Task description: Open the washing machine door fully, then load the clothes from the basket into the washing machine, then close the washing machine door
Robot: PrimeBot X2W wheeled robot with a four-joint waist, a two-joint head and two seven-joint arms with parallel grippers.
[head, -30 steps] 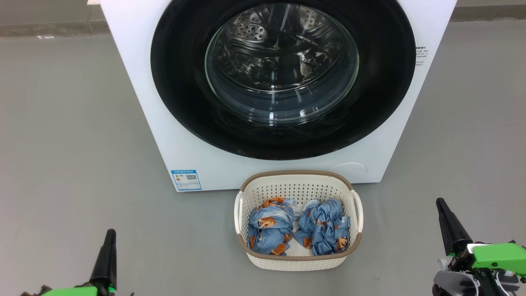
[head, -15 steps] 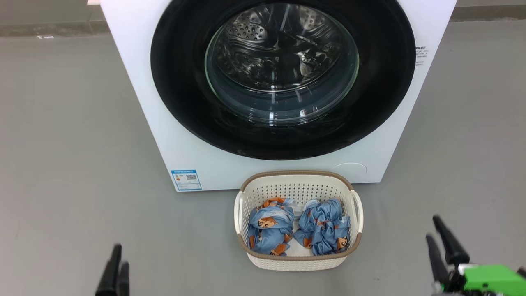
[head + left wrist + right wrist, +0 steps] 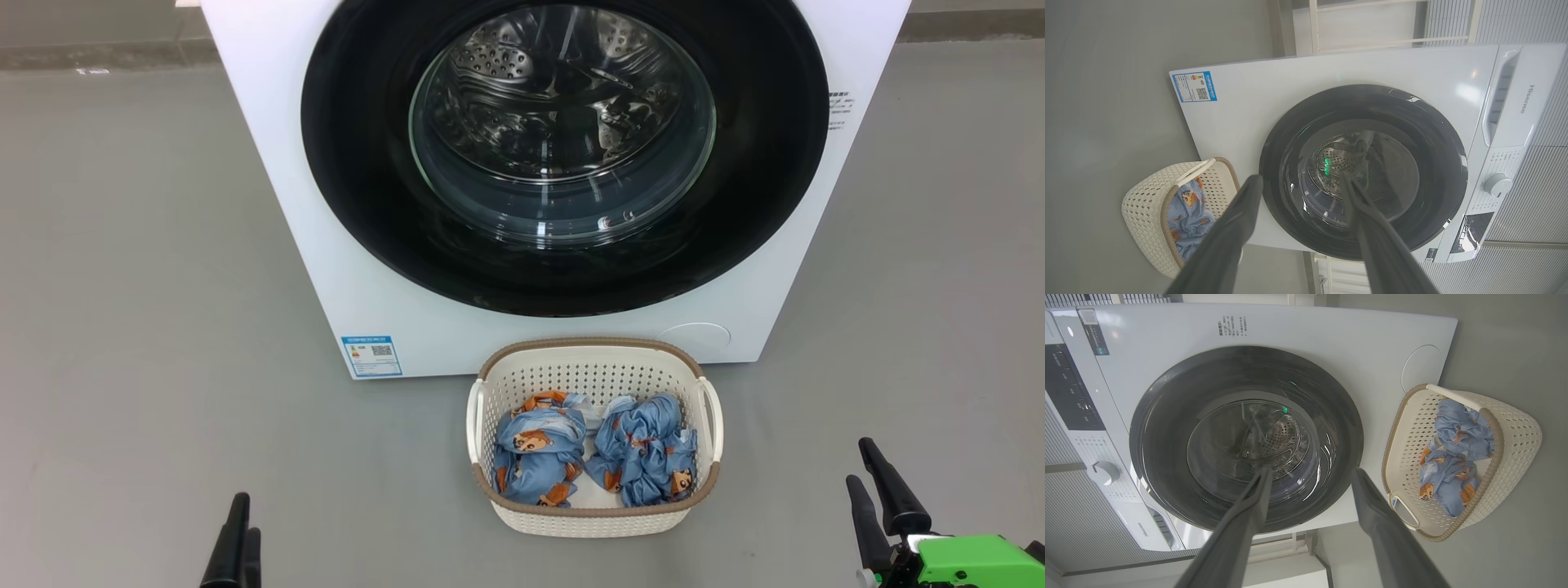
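A: Whereabouts of the door (image 3: 359, 204)?
B: Shut flat on the washing machine (image 3: 269, 163), ahead of and above the left gripper (image 3: 246, 514) and the right gripper (image 3: 859, 461), centred between them; neither arm clearly nearer
A: Grip?
B: Spread apart on both, grasping nothing
A: Load?
B: Clothes (image 3: 539, 445) in two bundles side by side inside the basket (image 3: 592, 345), at the machine's foot; no cloth seen in the drum (image 3: 506, 65)

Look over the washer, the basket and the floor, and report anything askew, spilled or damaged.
Nothing stands out. The washing machine door sits closed on the washing machine, with no crack to see. The basket stands upright on the floor before it, with the clothes bunched inside, none hanging out.
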